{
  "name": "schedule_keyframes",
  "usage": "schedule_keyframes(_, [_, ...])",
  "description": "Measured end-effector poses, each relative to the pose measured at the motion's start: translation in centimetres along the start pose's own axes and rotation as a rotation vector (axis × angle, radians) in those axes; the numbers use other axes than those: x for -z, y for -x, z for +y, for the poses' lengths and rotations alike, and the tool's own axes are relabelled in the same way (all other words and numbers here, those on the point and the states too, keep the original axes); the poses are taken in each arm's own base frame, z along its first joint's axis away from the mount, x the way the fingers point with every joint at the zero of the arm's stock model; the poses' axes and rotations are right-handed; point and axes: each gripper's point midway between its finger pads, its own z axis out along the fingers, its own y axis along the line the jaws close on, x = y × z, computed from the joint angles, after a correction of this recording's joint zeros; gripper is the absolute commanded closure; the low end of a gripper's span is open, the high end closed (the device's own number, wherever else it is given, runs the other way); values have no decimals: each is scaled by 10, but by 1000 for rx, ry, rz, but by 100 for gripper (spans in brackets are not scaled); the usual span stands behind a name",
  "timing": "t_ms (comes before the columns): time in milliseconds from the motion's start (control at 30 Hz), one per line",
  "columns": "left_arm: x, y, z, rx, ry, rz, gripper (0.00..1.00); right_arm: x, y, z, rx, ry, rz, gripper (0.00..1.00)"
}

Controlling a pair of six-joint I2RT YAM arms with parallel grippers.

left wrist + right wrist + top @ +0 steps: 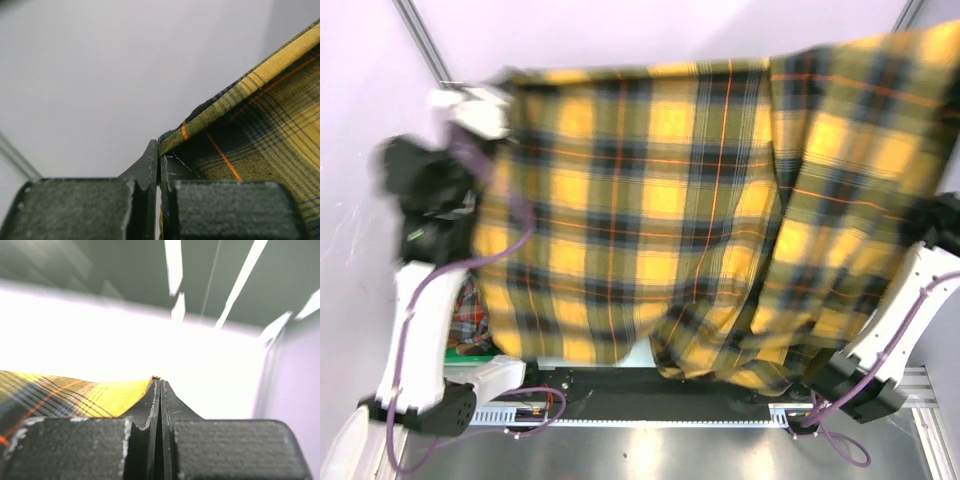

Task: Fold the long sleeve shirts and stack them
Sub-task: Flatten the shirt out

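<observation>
The yellow-and-black plaid shirt (660, 210) hangs spread wide in the air between both arms and fills most of the top view. My left gripper (492, 95) is shut on its top left edge; in the left wrist view the gripper (159, 147) pinches the hem of the shirt (260, 125). My right gripper (160, 382) is shut on a corner of the shirt (75, 395); in the top view its fingers are out of frame at the upper right. A bit of the red-orange plaid shirt (470, 320) shows below the left arm. The white shirt is hidden.
The hanging cloth hides the table. A metal rail (650, 422) runs along the near edge between the arm bases. A metal frame post (425, 40) stands at the back left against the pale purple wall.
</observation>
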Motion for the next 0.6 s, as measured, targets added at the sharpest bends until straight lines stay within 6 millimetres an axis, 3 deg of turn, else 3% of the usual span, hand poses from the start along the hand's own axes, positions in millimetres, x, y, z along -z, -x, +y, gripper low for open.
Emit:
schedule_keyframes(33, [-6,-46,-20,13,-46,79,100,12,-42,0,-69,13,89,100])
schedule_keyframes(67, [-7,-76,-35,25,-81,137,100,25,-76,2,-115,20,164,100])
schedule_keyframes(133, [-7,-156,-73,57,-168,286,100,61,-156,12,-226,27,342,100])
schedule_keyframes(233, [20,-290,-140,127,-318,560,100,135,-274,43,-365,42,627,100])
schedule_keyframes(267, [27,-309,-150,137,-341,602,100,153,-297,52,-386,49,684,100])
schedule_keyframes(367, [58,-395,-195,178,-453,791,100,205,-363,83,-425,94,851,100])
schedule_keyframes(433, [66,-421,-208,193,-487,850,100,225,-399,94,-433,112,922,100])
schedule_keyframes(600, [41,-501,-228,210,-542,954,100,261,-500,102,-459,103,1089,100])
